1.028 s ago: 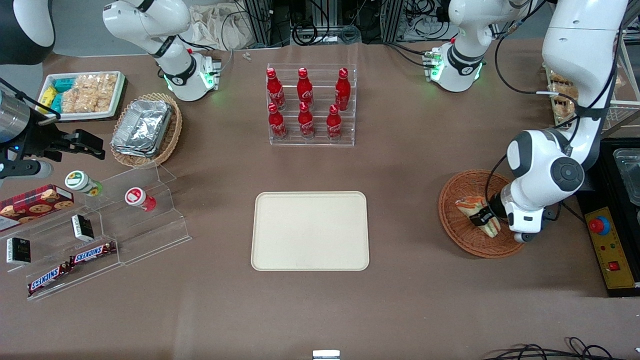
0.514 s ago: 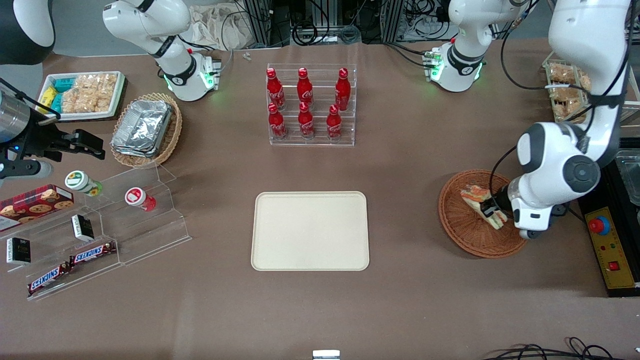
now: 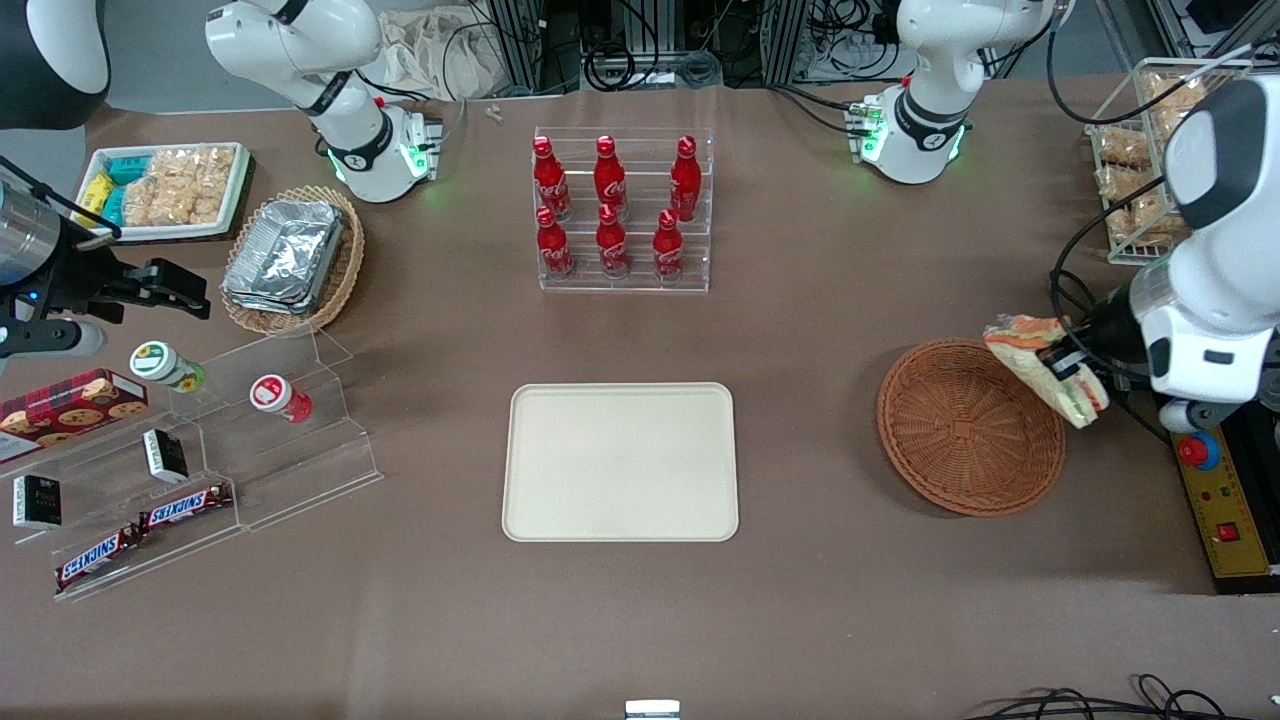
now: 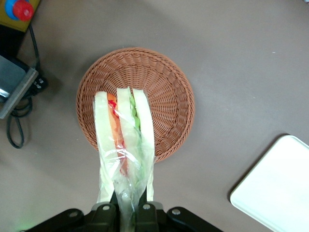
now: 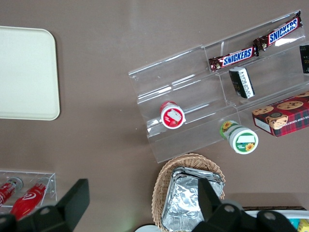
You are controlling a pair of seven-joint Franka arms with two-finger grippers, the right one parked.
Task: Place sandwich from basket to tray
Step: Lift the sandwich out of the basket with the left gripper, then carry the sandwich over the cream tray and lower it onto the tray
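Observation:
My left gripper (image 3: 1068,368) is shut on the clear-wrapped sandwich (image 3: 1040,375) and holds it in the air above the rim of the round reddish-brown basket (image 3: 968,428), at the working arm's end of the table. In the left wrist view the sandwich (image 4: 124,145) hangs from the gripper (image 4: 126,212), its pale bread with orange and green layers pointing over the bare basket (image 4: 164,92). The cream tray (image 3: 620,462) lies flat in the middle of the table with nothing on it; its corner (image 4: 277,188) shows in the wrist view.
A clear rack of red bottles (image 3: 622,210) stands farther from the front camera than the tray. A yellow box with a red button (image 3: 1220,495) lies beside the basket at the table's edge. A wire rack of snacks (image 3: 1135,160) stands near the working arm.
The gripper has lifted the sandwich out of the basket and carried it straight up; the basket now lies bare.

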